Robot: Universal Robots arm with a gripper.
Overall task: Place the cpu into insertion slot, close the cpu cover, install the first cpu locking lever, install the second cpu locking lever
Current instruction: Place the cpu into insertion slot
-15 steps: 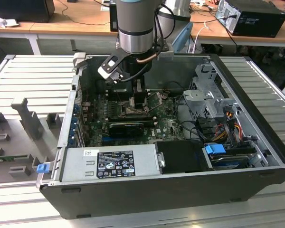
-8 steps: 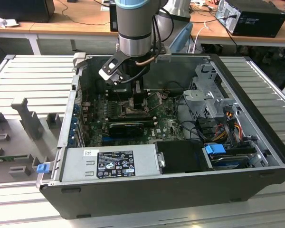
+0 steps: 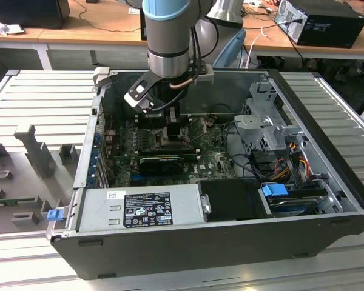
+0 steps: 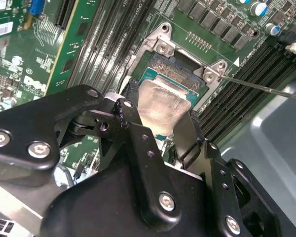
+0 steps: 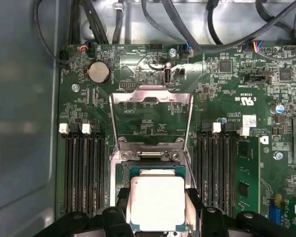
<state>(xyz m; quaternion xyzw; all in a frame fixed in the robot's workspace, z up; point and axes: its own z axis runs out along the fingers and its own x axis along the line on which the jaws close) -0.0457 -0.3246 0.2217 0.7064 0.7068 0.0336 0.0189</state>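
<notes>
In the exterior view, the arm (image 3: 167, 36) hangs over the left half of the open computer case (image 3: 170, 254), and the metal drive cage (image 3: 264, 124) stands to its right. In both wrist views, the gripper (image 5: 158, 198) pinches the cpu (image 5: 157, 210) between its jaws, directly over the insertion slot (image 4: 180, 66). The cpu cover (image 5: 130, 94) is swung open.

First wrist view: straight down, close above the cpu (image 5: 157, 202). Second wrist view: slanted, nearer, same cpu (image 4: 163, 101). Exterior view: high, well apart from it, looking down into the open case (image 3: 170, 245).
</notes>
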